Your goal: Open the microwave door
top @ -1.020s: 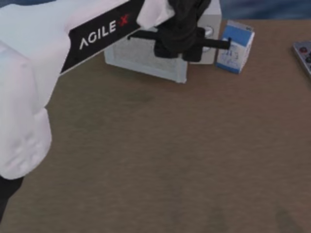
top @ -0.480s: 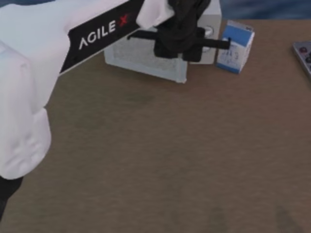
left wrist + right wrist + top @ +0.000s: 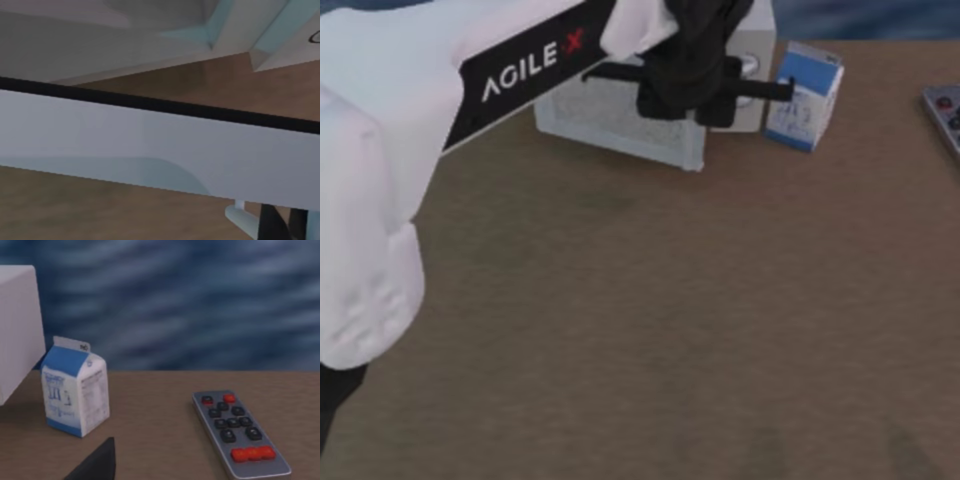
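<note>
The left end effector [image 3: 692, 90] sits at the far side of the surface [image 3: 670, 320], against the microwave door [image 3: 620, 125]'s free right edge; I cannot tell its finger state. The door stands slightly ajar from the microwave [image 3: 755, 40]. It looks a stiff, light, smooth panel, best hooked at that handle edge.

Table: a brown, wood-grained top [image 3: 650, 330] filled most of the top view.
Backdrop: a blurred, dark blue streaked surface [image 3: 200, 305] stood behind the table's far edge, possibly a wall or curtain.
Light: soft and even, with faint shadows on the tabletop.
</note>
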Tool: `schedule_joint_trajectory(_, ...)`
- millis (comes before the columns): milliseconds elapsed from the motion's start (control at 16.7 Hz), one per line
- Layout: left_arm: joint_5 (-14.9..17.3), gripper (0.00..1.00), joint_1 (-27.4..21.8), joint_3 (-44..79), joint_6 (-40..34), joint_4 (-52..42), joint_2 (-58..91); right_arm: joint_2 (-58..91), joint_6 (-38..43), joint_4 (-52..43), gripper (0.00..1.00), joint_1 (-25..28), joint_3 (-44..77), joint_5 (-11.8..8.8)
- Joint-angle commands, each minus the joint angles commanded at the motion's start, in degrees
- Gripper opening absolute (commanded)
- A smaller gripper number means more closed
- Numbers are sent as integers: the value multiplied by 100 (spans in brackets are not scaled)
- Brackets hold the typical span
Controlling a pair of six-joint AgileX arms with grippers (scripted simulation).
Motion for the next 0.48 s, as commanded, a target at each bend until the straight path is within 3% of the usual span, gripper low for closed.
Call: schedule_joint_trajectory(480,43,0,-27,-115,49,70,-54,0,0,0,100,0,0,0)
